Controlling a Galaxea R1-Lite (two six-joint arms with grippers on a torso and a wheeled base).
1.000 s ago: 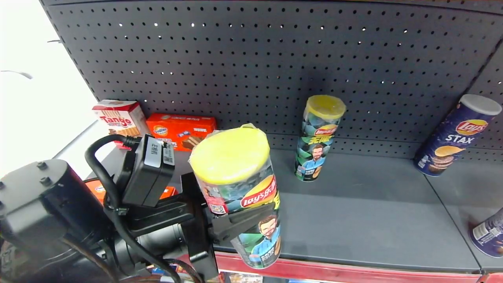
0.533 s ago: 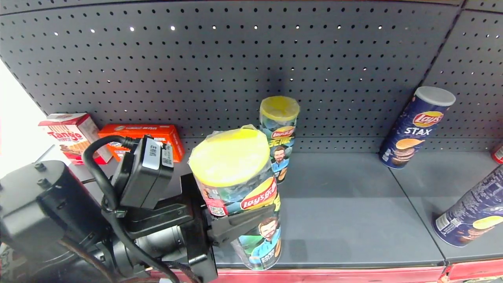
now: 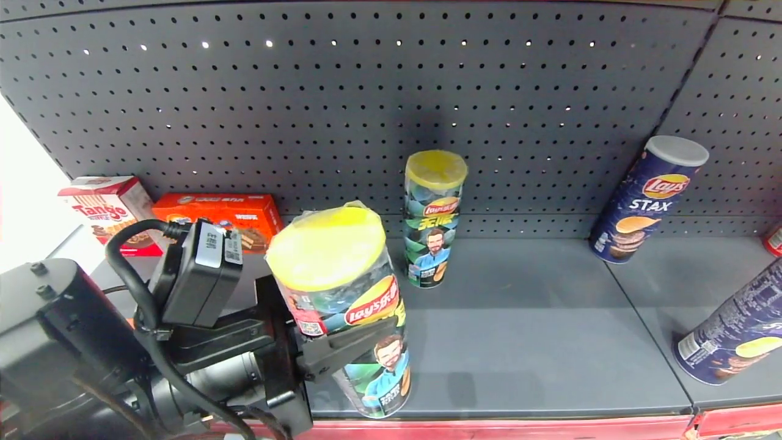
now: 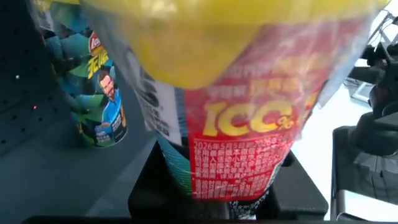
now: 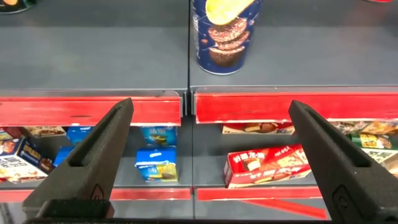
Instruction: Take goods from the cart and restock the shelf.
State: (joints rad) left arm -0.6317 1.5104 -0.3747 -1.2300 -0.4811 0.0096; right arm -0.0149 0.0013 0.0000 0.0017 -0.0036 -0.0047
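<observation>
My left gripper [image 3: 345, 351] is shut on a chip can with a yellow lid [image 3: 342, 305], held upright over the front edge of the grey shelf [image 3: 537, 342]. I cannot tell whether its base touches the shelf. A matching can [image 3: 435, 220] stands further back near the pegboard. Up close, the held can [image 4: 236, 124] sits between the jaws of the left gripper [image 4: 230, 196], with the matching can [image 4: 99, 93] beyond it. My right gripper [image 5: 211, 162] is open in front of the red shelf edge [image 5: 280, 106], with nothing between its fingers.
Two snack boxes, one white and red [image 3: 104, 211] and one orange [image 3: 217, 211], lie at the shelf's left. A blue can [image 3: 647, 201] stands near the pegboard at the right, another [image 3: 727, 336] stands near the front. A blue can [image 5: 225, 37] stands above the lower shelf's boxes [image 5: 264, 165].
The head camera first shifted right along the shelf. Since then the left gripper with the can has moved left and a little lower; the things on the shelf kept still.
</observation>
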